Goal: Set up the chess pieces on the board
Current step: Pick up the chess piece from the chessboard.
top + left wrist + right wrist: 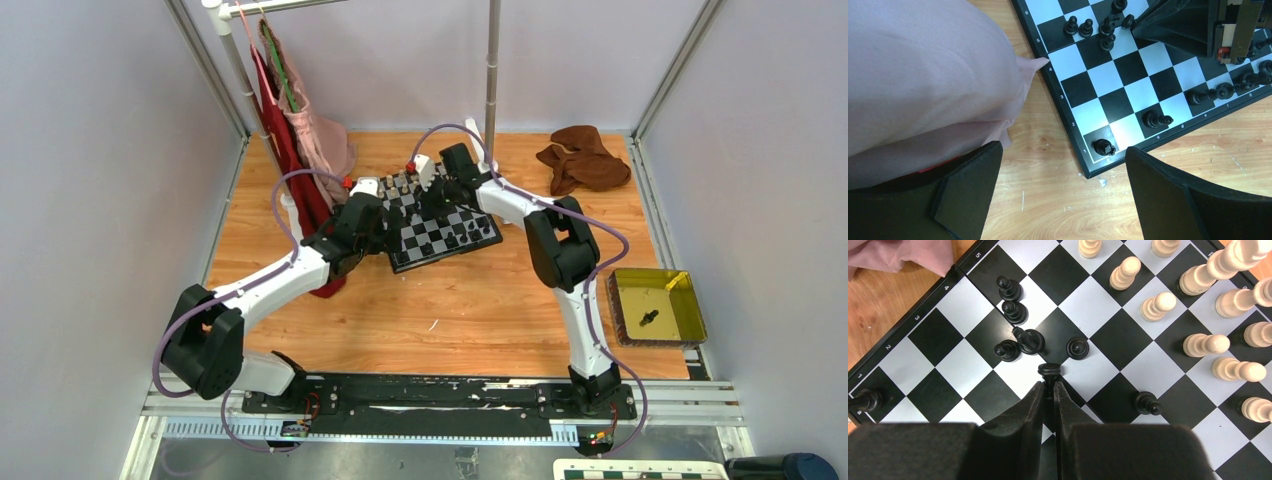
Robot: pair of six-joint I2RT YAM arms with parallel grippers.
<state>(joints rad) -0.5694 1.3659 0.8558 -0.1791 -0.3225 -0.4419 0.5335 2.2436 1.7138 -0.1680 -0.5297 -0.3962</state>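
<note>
Table (450, 330): wood; the board (450, 252) lies at its middle, turned askew, with both arms reaching over it.
Right arm (560, 250): stretched forward and bent inward over the board's far half, wrist pointing down at the squares.
Left arm (290, 275): reaches to the board's left corner, beside a pink cloth (923, 75).
Left gripper (1063, 197): jaws spread as wide as they go and holding nothing. It hangs over the table edge of the board's corner, where one black piece (1104, 147) stands.
Cream pieces (1158, 306): lined up in two rows on the side of the board away from the black edge.
Black pieces (1020, 337): a loose cluster mid-board, off their rows. A few more stand along the near edge.
Right gripper (1049, 386): jaws drawn almost together, pinching a black pawn (1049, 370).
Pawn: tilted, long axis in line with the fingers, its base showing just past the fingertips. It is on a mid-board square, close to the cluster but not touching it.
Key relation: the pawn sits right in the right gripper's tips, and the left gripper is well apart from it. Black's own rows seem to lie back toward the numbered corner, so I judge the pawn needs a straight lift clear of its neighbours.
</note>
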